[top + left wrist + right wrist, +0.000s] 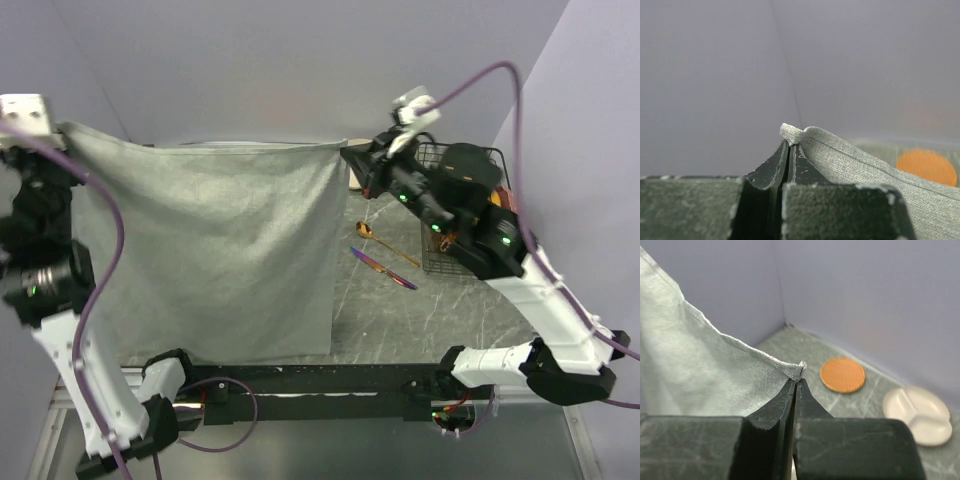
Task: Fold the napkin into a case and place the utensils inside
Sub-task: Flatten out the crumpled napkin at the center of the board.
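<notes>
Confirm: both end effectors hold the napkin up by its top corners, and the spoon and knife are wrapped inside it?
No. The spoon and knife lie bare on the table, right of the napkin, per the top external view. The left end effector and right end effector do pinch its corners.

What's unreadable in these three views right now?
- Top view: hanging grey fabric napkin hides the table behind it; whether its bottom hem touches down is unclear.
- Top view: right arm covers most of the black wire basket; contents hidden.
- Left wrist: round orange mat is blurred.
- Both wrist views: gold spoon and purple knife fall outside frame.
</notes>
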Available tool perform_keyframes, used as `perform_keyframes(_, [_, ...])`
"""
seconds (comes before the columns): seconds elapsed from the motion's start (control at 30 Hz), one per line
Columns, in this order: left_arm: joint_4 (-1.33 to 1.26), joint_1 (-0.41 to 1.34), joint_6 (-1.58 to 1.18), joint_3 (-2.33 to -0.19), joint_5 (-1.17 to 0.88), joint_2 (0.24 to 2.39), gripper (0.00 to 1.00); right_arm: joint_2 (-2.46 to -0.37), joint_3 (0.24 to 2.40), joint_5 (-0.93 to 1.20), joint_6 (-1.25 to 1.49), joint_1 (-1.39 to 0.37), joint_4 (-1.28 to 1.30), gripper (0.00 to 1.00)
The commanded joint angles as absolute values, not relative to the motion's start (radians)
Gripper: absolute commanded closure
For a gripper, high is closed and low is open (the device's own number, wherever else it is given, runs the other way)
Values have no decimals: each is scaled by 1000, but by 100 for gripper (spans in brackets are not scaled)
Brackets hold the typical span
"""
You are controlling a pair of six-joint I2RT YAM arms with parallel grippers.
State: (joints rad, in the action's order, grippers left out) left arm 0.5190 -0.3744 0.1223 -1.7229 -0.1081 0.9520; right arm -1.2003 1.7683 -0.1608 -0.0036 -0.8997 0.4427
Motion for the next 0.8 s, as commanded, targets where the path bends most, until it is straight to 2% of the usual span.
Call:
perform_keyframes(0.0, [548, -377, 138, -1583, -173, 1058, 99, -1249, 1645, -183, 64, -791, 448, 100])
perform_keyframes(0.17, [425, -373, 137, -1384, -204, 1127, 99, -1377, 1557, -49, 159, -614, 414, 100])
perform_keyframes(0.27, [307, -353, 126, -1266, -212, 1202, 99, -1457, 1482, 63, 153, -548, 299, 100])
perform_keyframes(0.4, [184, -316, 103, -1215, -227, 1407, 99, -1635, 1488, 167, 143, -497, 195, 100])
perform_keyframes(0.57, [104, -302, 81, -1293, -216, 1664, 99, -1900, 1594, 206, 121, -445, 183, 100])
perform_keyframes(0.77, [124, -301, 68, -1474, -261, 1955, 99, -2081, 1767, 215, 72, -413, 209, 100])
